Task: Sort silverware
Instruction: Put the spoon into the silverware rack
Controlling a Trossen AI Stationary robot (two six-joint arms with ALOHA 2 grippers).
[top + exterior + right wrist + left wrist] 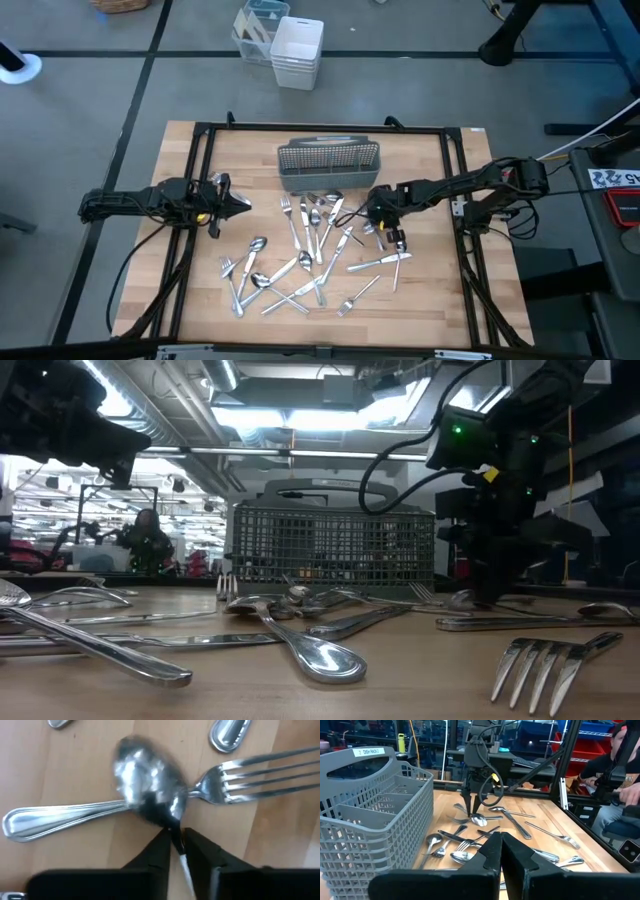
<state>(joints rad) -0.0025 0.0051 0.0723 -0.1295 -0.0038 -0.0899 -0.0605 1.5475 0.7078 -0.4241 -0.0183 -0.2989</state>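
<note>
Spoon (150, 795) pinched at its neck by your right gripper (175, 842).
Silverware (300, 260) (shiny, slim metal) litters pale wood; left gripper (501, 851) sits closed.

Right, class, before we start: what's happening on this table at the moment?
Two robot arms are working at a wooden table strewn with silverware, with a grey mesh caddy at the far side. The right claw is down at the right edge of the pile, its fingers pinched on the neck of a spoon that lies across a fork. The left claw hangs shut and empty to the left of the pile. The caddy looks empty in the left wrist view, so the sorting seems barely begun.
</note>
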